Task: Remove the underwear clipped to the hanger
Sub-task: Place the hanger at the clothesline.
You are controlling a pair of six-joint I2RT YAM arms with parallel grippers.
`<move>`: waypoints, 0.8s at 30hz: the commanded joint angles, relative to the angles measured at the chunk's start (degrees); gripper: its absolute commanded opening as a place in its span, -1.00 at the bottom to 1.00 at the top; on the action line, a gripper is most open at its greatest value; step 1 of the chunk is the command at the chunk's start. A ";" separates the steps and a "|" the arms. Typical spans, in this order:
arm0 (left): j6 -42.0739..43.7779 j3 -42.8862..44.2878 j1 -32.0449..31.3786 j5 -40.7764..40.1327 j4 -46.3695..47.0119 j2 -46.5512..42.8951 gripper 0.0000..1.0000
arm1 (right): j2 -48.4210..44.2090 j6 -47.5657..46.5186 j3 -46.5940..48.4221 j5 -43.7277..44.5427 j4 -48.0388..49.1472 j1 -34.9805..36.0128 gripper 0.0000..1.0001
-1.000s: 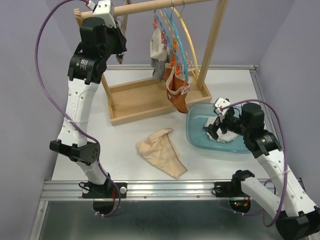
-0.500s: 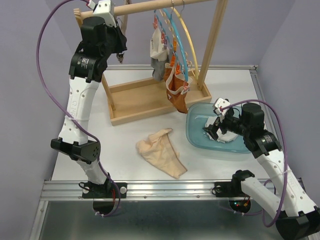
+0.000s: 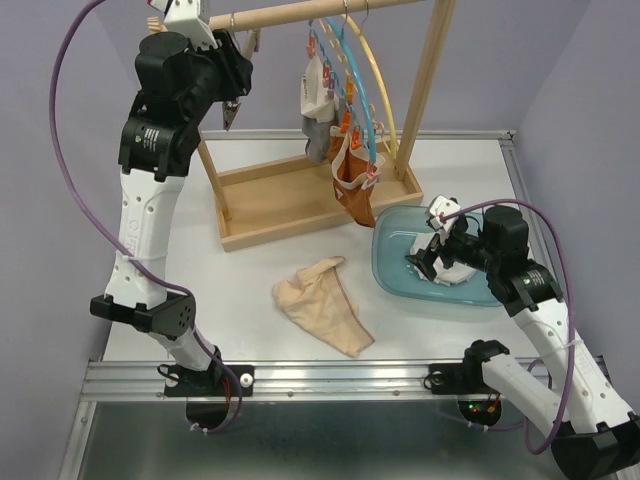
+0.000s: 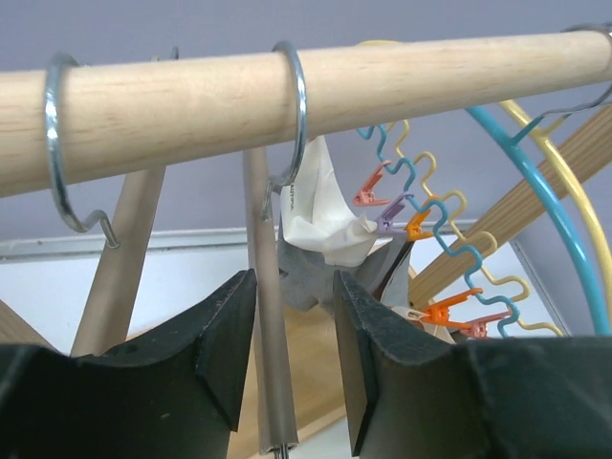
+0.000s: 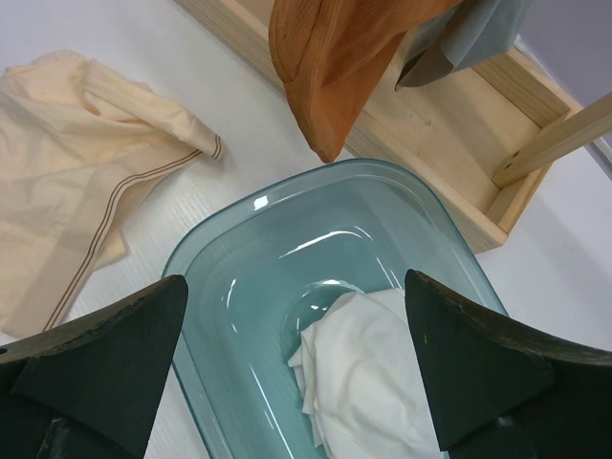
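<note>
- Lilac walls close in a white table (image 3: 250,290), where a wooden rack (image 3: 300,14) stands in its shallow wooden tray (image 3: 290,195).
- From the rack's rail we see wavy wire hangers hanging, one blue hanger (image 3: 355,75) and one yellow hanger (image 3: 387,95), set with small coloured clips (image 4: 449,311).
- Three pieces of underwear are clipped there. A white garment (image 3: 318,85) is uppermost, a grey garment (image 3: 317,140) sits just below it, and an orange-brown garment (image 3: 358,195) hangs lowest, its tip near the far rim of the tub (image 3: 395,275).
- A beige garment (image 3: 322,305) lies crumpled on the table in front of the tray, apart from both tray and tub.
- A second white piece (image 3: 455,272) lies bunched inside the translucent blue tub.
- Our left gripper (image 3: 233,108) is raised just under the rail, left of the hangers. Its fingers stand apart and hold nothing.
- Our right gripper (image 3: 428,255) hovers over the tub with its fingers spread wide and empty, above the white piece.
</note>
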 commanded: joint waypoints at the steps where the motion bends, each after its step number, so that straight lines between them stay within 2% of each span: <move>1: -0.36 0.35 0.30 1.66 4.25 -3.38 0.04 | -0.17 -0.08 -1.14 -1.10 2.83 -0.25 1.00; 14: 0.17 -3.59 0.30 2.97 7.32 -9.53 0.20 | 0.09 -1.83 -1.76 -1.62 2.48 -0.26 1.00; 19: 1.22 -14.04 0.21 6.84 12.67 -17.96 0.48 | -1.84 -7.79 -3.86 -7.05 1.25 -0.26 1.00; 24: 2.45 -27.49 0.21 9.57 16.11 -28.16 0.60 | -0.88 -15.61 -5.09 -15.67 -3.13 -0.26 1.00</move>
